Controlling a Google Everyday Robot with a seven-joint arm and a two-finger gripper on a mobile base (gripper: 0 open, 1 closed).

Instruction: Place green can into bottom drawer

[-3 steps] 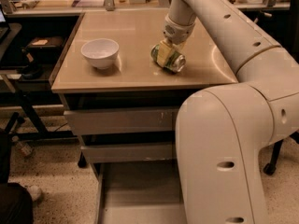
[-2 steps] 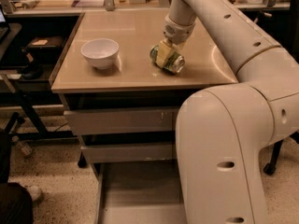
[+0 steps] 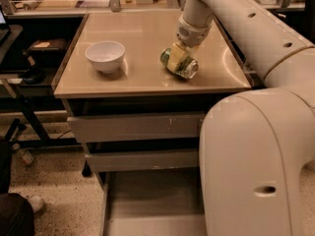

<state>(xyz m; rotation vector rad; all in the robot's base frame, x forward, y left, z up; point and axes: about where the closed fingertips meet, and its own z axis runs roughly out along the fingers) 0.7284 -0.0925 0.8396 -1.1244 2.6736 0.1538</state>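
Observation:
The green can (image 3: 183, 66) lies tilted on its side on the tan table top (image 3: 142, 33), right of centre, with one silver end facing front right. My gripper (image 3: 176, 56) comes down from the white arm (image 3: 236, 18) and is shut on the green can, its yellowish fingers (image 3: 173, 54) across the can's middle. The bottom drawer (image 3: 147, 198) is pulled out below the table, its plain grey floor showing. My arm's large white body hides its right part.
A white bowl (image 3: 105, 56) stands on the table's left part. Two closed grey drawer fronts (image 3: 133, 128) sit above the open drawer. A dark stand and clutter (image 3: 34, 58) are on the left. The floor (image 3: 54, 181) is speckled.

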